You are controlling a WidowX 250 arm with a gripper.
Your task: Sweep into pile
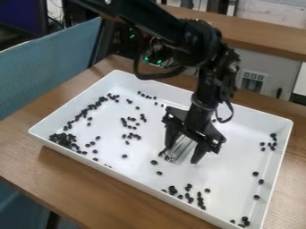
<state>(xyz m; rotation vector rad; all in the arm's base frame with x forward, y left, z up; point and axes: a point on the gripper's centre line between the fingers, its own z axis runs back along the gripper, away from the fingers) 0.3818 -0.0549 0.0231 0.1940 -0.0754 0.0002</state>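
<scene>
The black gripper (179, 156) hangs down over the middle-right of the white tray, its two fingers on either side of a pale grey, striped brush-like tool (181, 148) that it holds low near the tray floor. Small black beans are scattered over the tray. A dense cluster of beans (63, 139) lies in the left corner, with a line of them running up along the left wall. Looser groups of beans (131, 136) lie left of the gripper, others (188, 197) by the front wall, and a few (273, 143) along the right side.
The white tray (286, 147) has raised walls on all sides and stands on a wooden table (90, 188). A blue-grey panel (48, 62) stands at the left. Behind the table are dark equipment with green lights and another wooden surface (263, 38).
</scene>
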